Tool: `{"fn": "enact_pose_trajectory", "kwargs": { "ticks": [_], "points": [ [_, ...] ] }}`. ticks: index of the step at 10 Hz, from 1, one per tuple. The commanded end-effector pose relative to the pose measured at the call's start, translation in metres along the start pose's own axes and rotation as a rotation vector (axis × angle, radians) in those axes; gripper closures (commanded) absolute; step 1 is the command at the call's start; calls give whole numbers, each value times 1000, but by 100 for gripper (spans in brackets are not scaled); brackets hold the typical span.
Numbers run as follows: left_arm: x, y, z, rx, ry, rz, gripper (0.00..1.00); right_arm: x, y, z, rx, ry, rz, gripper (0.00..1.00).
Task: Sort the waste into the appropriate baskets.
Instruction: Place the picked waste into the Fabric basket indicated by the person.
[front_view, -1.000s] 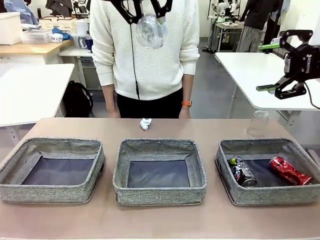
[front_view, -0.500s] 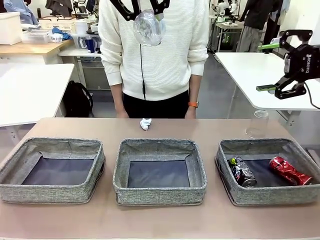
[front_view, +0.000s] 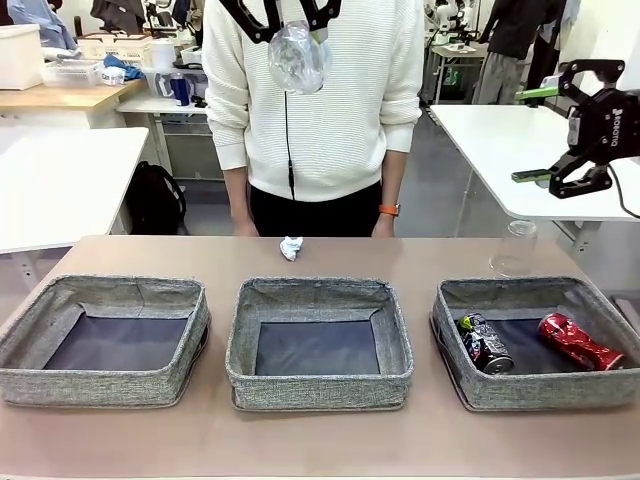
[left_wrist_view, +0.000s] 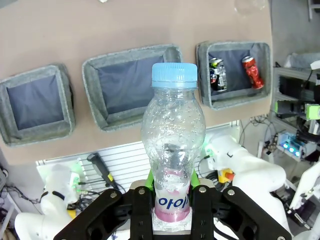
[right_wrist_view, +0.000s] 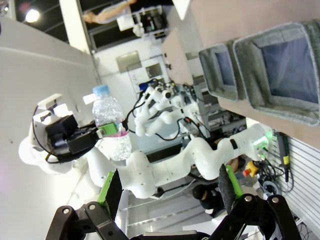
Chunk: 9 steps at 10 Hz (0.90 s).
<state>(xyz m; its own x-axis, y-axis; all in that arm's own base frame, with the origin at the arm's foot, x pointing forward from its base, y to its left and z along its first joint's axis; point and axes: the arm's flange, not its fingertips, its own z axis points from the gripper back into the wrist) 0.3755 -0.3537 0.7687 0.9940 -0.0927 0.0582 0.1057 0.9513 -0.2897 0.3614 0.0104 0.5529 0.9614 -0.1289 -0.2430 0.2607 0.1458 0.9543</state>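
Where the brown desk (front_view: 320, 445) fills the lower part of the front view, a person in a white knit sweater (front_view: 330, 120) stands at the middle of its far edge, arms hanging at the sides. Three grey woven baskets sit in a row along the near edge: the left basket (front_view: 100, 387) toward the near left corner, the middle basket (front_view: 320, 392) at the centre, and the right basket (front_view: 530, 392) toward the near right corner. The left and middle ones show only their dark flat bottoms.

The left gripper (left_wrist_view: 172, 195) hangs high above the desk, pointing down, and its fingers are clamped on the clear bottle (left_wrist_view: 173, 135) at the pink label. The blue cap points away toward the person. In the front view the bottle hangs in front of the person's chest.

The right gripper (front_view: 537, 134) hovers high beyond the desk's right edge. Its green-padded fingers are spread wide with nothing between them.

The clear plastic (front_view: 513, 250) cup stands near the far right corner, just behind the right basket. Inside that basket the dark can (front_view: 485, 343) lies toward the left wall and the red crushed can (front_view: 578, 341) toward the right wall, the two apart. The white paper wad (front_view: 291, 247) sits by the middle of the far edge, just in front of the person.
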Motion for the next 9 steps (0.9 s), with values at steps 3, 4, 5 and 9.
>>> {"fn": "enact_pose_trajectory", "kwargs": {
  "ticks": [3,4,5,9],
  "points": [
    [-3,4,2,11,-11,-4,77,0,5,-1,13,4,-11,0],
    [-3,4,2,11,-11,-4,77,0,5,-1,13,4,-11,0],
    [-3,4,2,11,-11,-4,77,0,5,-1,13,4,-11,0],
    [-3,4,2,11,-11,-4,77,0,5,-1,13,4,-11,0]
  ]
}}
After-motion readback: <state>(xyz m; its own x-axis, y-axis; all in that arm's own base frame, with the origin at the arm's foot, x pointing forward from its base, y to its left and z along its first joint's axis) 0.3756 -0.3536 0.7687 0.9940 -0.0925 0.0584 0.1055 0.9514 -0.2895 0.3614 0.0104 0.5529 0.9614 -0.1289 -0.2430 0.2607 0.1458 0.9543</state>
